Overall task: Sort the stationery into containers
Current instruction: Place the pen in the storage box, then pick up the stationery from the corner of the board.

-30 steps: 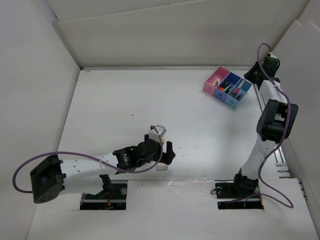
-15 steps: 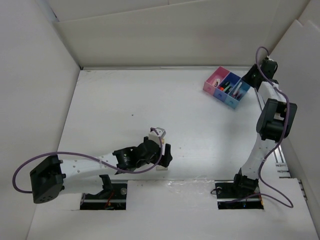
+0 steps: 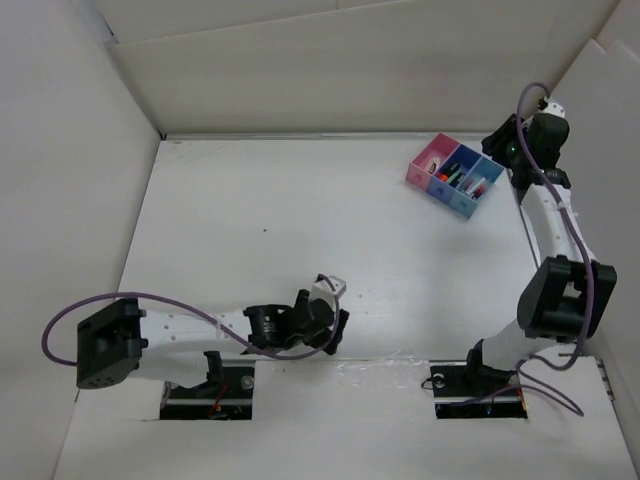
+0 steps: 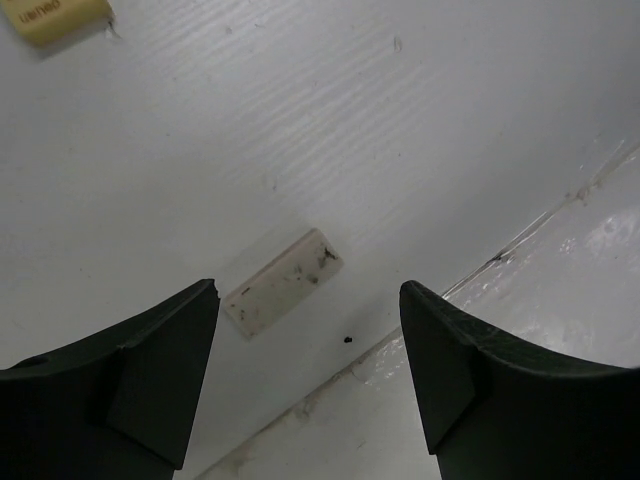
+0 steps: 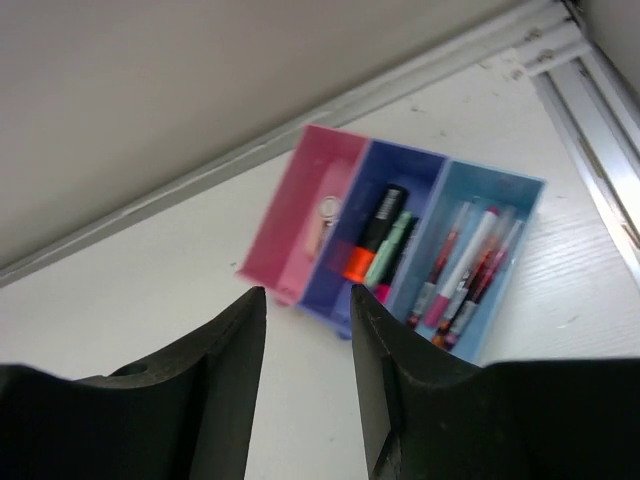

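Note:
A beige eraser (image 4: 280,283) lies flat on the table near the front edge seam. My left gripper (image 4: 308,300) is open just above it, one finger on each side, not touching it. A yellowish eraser (image 4: 55,18) lies farther off at the edge of the left wrist view. In the top view the left gripper (image 3: 330,325) covers both erasers. The tray (image 3: 455,175) stands at the back right. Its pink bin (image 5: 320,205) holds a small item, the dark blue bin (image 5: 385,235) holds markers, and the light blue bin (image 5: 470,265) holds pens. My right gripper (image 5: 305,295) is open and empty, raised near the tray.
White walls enclose the table on the left, back and right. A metal rail (image 5: 590,110) runs along the right wall beside the tray. The table's front edge seam (image 4: 520,235) passes close to the left gripper.
My left gripper has moved toward the near edge and now covers the beige eraser. My right arm has stretched upward, and its gripper has stayed near the tray.

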`<state>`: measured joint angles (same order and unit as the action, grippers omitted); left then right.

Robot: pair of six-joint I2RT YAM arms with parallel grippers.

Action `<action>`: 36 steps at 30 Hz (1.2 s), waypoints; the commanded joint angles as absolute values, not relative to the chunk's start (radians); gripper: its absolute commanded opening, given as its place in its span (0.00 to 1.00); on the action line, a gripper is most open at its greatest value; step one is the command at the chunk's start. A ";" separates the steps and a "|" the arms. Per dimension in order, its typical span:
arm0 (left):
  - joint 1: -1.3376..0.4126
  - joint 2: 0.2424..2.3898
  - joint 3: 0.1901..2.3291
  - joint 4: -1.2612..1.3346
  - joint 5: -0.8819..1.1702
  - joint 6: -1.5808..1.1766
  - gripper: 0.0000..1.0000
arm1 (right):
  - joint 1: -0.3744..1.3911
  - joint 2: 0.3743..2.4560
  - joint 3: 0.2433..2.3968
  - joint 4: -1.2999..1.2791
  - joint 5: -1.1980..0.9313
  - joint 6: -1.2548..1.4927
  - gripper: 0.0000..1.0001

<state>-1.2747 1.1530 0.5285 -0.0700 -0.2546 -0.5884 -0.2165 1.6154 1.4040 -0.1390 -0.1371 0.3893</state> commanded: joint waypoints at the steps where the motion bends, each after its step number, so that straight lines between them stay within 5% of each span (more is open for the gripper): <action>1: -1.368 1.233 0.624 -0.187 -0.403 -0.635 0.69 | -0.117 1.496 1.330 -0.101 -0.111 0.388 0.45; 9: -1.470 1.384 0.728 -0.319 -0.540 -0.761 0.66 | 0.077 1.293 1.123 -0.139 -0.042 0.357 0.43; 21: -1.470 1.524 0.802 -0.396 -0.598 -0.788 0.64 | 0.009 1.103 1.104 -0.245 -0.097 0.308 0.42; 28: -1.470 1.586 0.825 -0.408 -0.554 -0.788 0.25 | 0.000 1.078 1.115 -0.255 -0.107 0.299 0.42; 32: -1.470 1.543 0.799 -0.361 -0.517 -0.779 0.14 | 0.000 1.066 1.124 -0.264 -0.120 0.299 0.42; 34: -1.470 1.534 0.799 -0.350 -0.517 -0.779 0.00 | 0.000 1.066 1.124 -0.264 -0.120 0.299 0.42; 36: -1.470 1.525 0.799 -0.350 -0.526 -0.779 0.00 | 0.020 1.066 1.124 -0.264 -0.120 0.299 0.42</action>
